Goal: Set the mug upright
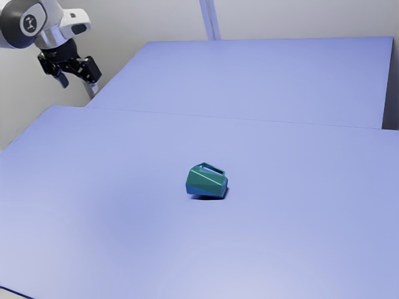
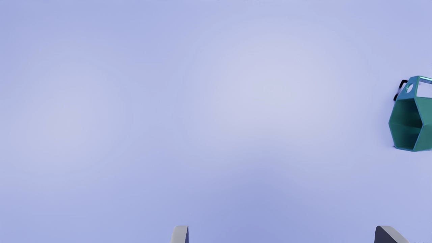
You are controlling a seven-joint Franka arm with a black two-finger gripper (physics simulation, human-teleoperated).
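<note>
Mug (image 1: 207,180), one, green with blue-green edges, faceted: laid on its side on the table (image 1: 124,249), near the middle of the exterior view. Its handle (image 1: 214,167) is turned uppermost; its open mouth, with the dark hollow behind it, is seen sideways in the wrist view, where the body is partly cut off by the picture's edge. Table, one, pale blue, broad and flat. Gripper (image 1: 79,88), black, one: held up in the air at the exterior view's upper left, well apart from the mug, which is not touched. Jaws, one pair: set wide apart, with nothing held between them. Second flat surface (image 1: 268,78), pale blue: placed beyond the table. Wall (image 1: 124,18), pale grey, crossed by an upright bluish strip (image 1: 211,18).
</note>
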